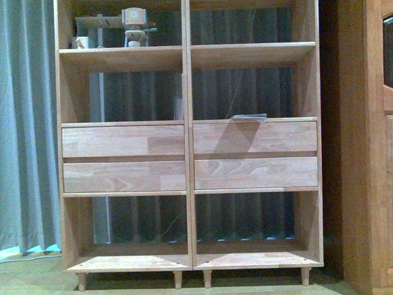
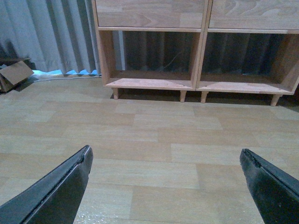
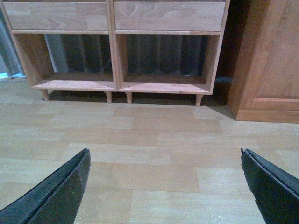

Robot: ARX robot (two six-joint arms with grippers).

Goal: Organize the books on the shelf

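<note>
The light-wood shelf (image 1: pixel 188 141) fills the front view, with two columns, open compartments and four drawer fronts. A slim dark teal-edged book (image 1: pixel 249 116) lies flat on the ledge above the right drawers. A thin pale upright edge (image 1: pixel 178 98) stands against the central divider in the left middle compartment; I cannot tell if it is the paperback. My left gripper (image 2: pixel 165 154) is open and empty above the floor, facing the shelf's lower compartments (image 2: pixel 154 56). My right gripper (image 3: pixel 164 153) is open and empty too, facing the shelf's lower part (image 3: pixel 163 56). Neither arm shows in the front view.
Small objects (image 1: pixel 135 27) stand in the top left compartment. Darker wooden furniture (image 1: pixel 368 147) stands right of the shelf, also in the right wrist view (image 3: pixel 268 60). Grey curtains (image 1: pixel 27 123) hang on the left. A cardboard box (image 2: pixel 14 74) lies on the wood floor (image 2: pixel 154 135).
</note>
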